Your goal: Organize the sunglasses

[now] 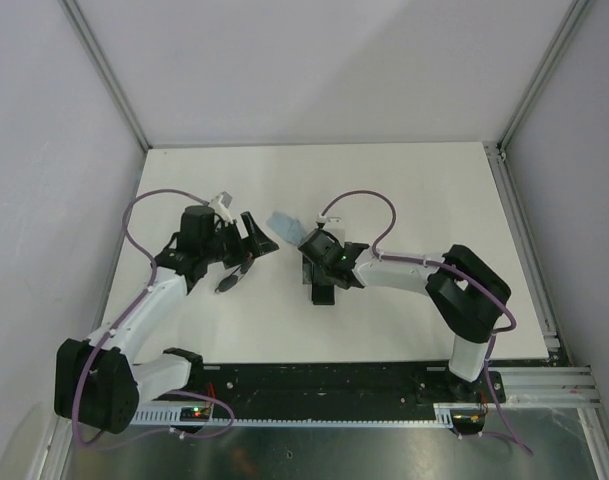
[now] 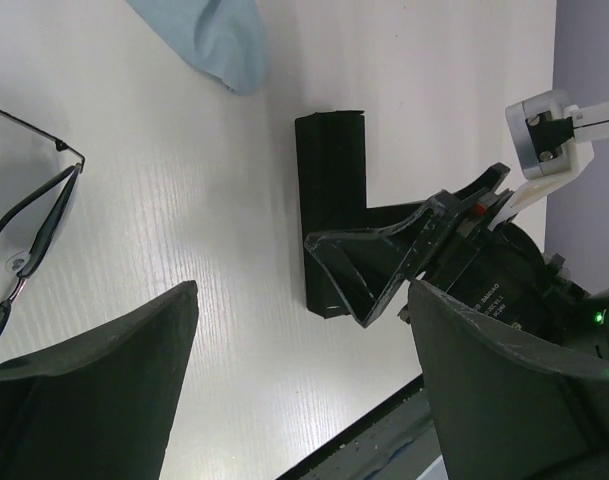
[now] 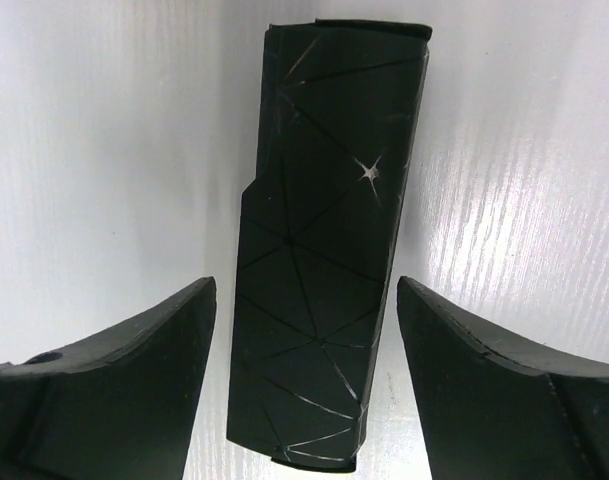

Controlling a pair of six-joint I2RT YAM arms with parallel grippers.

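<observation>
The sunglasses (image 1: 227,283) lie on the white table below my left gripper (image 1: 252,238); in the left wrist view their thin dark frame (image 2: 29,225) shows at the left edge, outside the fingers. My left gripper (image 2: 304,400) is open and empty above bare table. The black case (image 1: 323,290) lies closed at the table's middle and also shows in the left wrist view (image 2: 331,190). My right gripper (image 1: 319,258) hovers over it, open, its fingers either side of the case (image 3: 319,260) without touching in the right wrist view (image 3: 306,300).
A light blue folded cloth (image 1: 282,222) lies just behind the two grippers, seen also at the top of the left wrist view (image 2: 209,40). The table's near edge meets a black rail (image 1: 334,375). Enclosure walls stand on three sides.
</observation>
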